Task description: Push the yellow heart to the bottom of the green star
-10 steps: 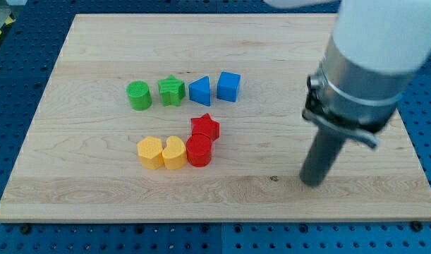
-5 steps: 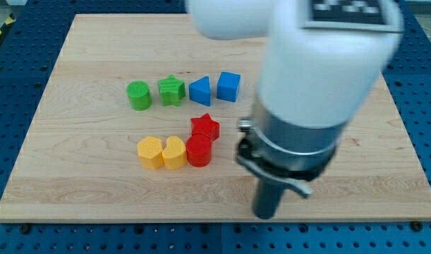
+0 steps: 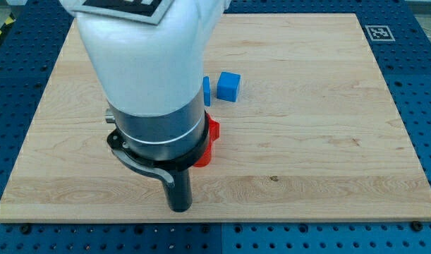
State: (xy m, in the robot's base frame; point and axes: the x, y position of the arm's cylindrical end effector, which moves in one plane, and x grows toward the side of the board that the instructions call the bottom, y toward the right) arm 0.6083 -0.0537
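The yellow heart is hidden behind my big arm, and so is the green star, so I cannot tell where they sit. My tip (image 3: 180, 207) holds nothing, low on the board (image 3: 328, 141). The push looks undone. A blue cube (image 3: 229, 85) shows.

No legible txt or nos.; just a b/w fiducial tag (image 3: 377, 32) (board's top-right corner).
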